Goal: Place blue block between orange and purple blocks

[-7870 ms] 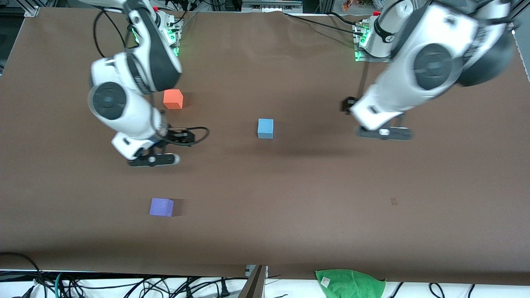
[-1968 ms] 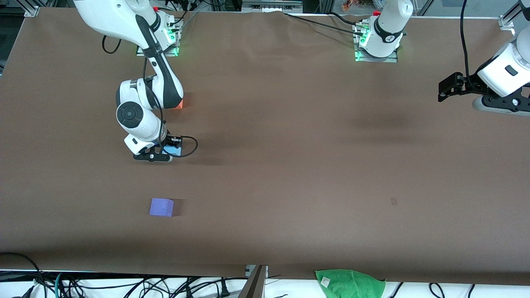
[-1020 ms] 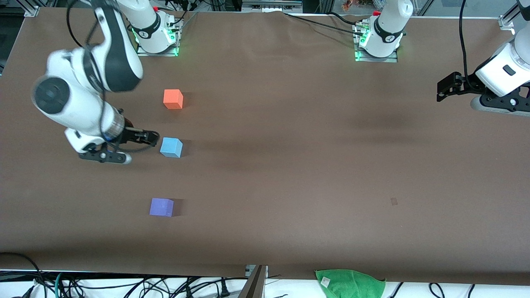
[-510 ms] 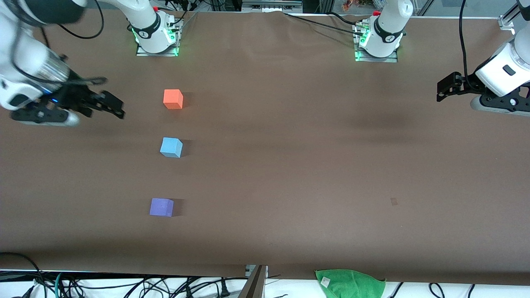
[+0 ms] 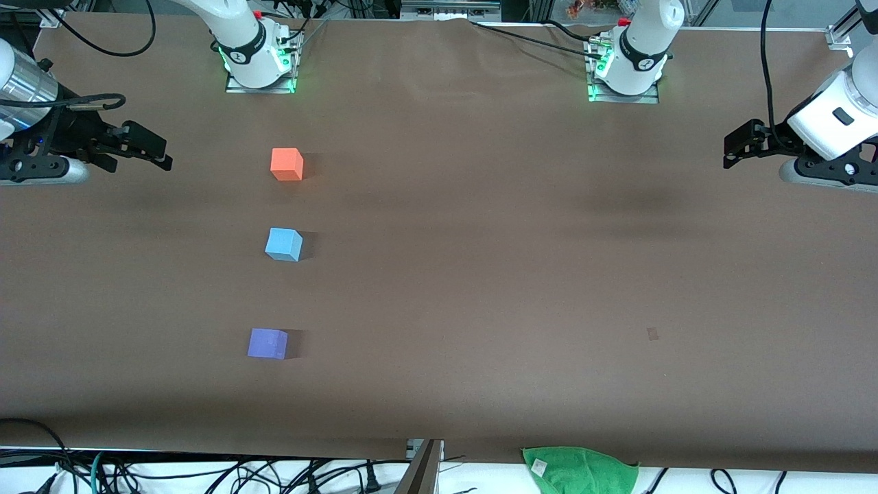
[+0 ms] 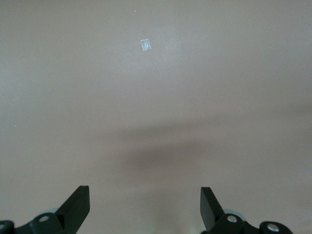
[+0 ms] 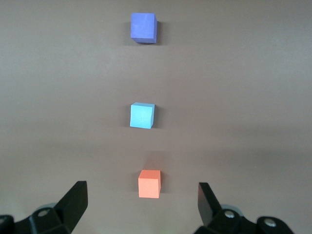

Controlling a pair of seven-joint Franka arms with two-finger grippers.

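I've pulled my right hand [image 5: 147,147] away, fingers apart and empty, left hand [image 5: 737,144] waiting spread too: the small sky-blue matte cube [image 5: 283,244] now sits between the bright orange cube [image 5: 287,164] and the violet-purple cube [image 5: 267,343] — looks done.

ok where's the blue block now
In the front view the blue block sits on the table between the orange block and the nearer purple block, touching neither.

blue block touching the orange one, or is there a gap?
Apart. The front view shows bare table between the blue block and the orange block; the right wrist view shows the same gap.
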